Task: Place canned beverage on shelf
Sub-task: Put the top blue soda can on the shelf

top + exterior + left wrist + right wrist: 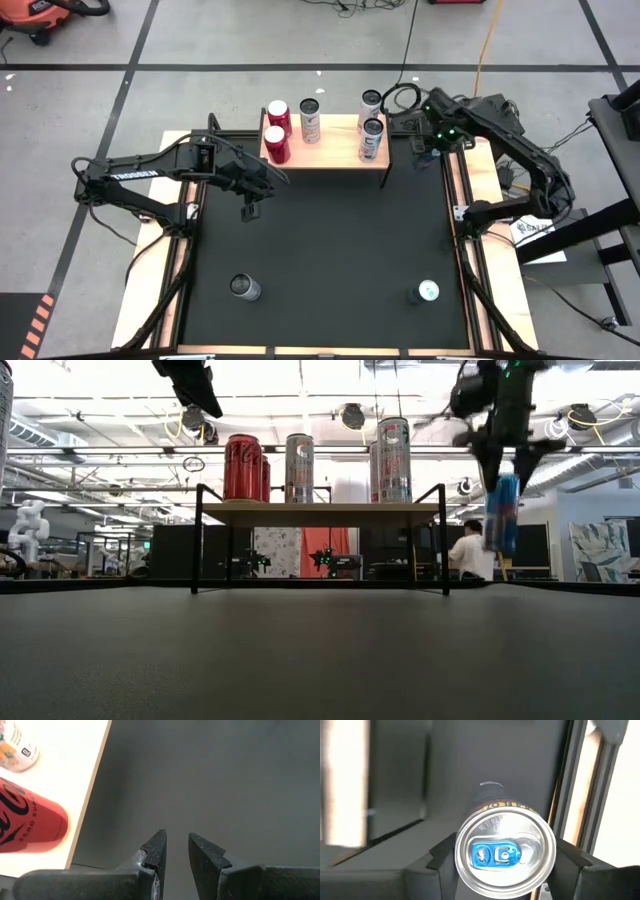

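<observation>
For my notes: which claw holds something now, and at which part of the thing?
The right claw holds a blue can by its top end, hanging beside the shelf. The left claw holds nothing.

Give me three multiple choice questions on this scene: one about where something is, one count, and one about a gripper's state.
1. Where is the can in the right gripper?
A. on the shelf
B. in the air beside the shelf
C. lying on the floor
2. How many cans stand on the shelf?
A. three
B. five
C. seven
3. The left gripper is:
A. shut and empty
B. holding a red bottle
C. open around a cup
Answers: 1 B, the low view shows it hanging clear of the shelf's end; 2 B, the high view shows five tops; 3 A, its wrist view shows nothing in it.
</observation>
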Tool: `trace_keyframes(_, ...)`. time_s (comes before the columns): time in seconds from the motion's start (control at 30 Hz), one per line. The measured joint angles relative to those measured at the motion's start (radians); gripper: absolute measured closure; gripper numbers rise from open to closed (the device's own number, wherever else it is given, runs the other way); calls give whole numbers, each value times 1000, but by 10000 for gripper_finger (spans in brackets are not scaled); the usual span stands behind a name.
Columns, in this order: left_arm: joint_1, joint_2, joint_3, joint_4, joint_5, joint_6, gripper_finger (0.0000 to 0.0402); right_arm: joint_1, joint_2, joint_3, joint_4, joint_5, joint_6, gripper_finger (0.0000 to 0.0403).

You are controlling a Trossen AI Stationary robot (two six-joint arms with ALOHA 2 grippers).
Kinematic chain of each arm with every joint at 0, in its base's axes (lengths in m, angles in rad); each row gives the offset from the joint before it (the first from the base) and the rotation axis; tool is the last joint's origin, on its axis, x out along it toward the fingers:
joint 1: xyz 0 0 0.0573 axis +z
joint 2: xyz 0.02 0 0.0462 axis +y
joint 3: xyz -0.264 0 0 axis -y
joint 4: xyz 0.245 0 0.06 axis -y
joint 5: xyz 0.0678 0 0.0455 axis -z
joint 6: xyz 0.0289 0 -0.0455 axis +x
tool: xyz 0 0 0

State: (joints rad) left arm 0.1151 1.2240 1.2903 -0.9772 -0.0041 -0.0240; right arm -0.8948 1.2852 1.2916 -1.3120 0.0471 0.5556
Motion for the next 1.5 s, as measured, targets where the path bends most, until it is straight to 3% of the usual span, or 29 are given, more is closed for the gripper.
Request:
trace_keyframes(0.33, 0, 0, 0, -1, 0, -30, 320, 1, -104, 234, -60, -27, -52, 205)
trace_keyframes(0.7, 0, 0, 0, -1, 0, -76, 320, 5, -116, 447, -55, -60, -98, 205)
trace_keyframes(1.13, 0, 0, 0, -1, 0, -76, 320, 59, -116, 563, -41, -76, -108, 205)
trace_keyframes(1.5, 0, 0, 0, -1, 0, -75, 320, 106, -114, 634, 88, -121, -124, 205)
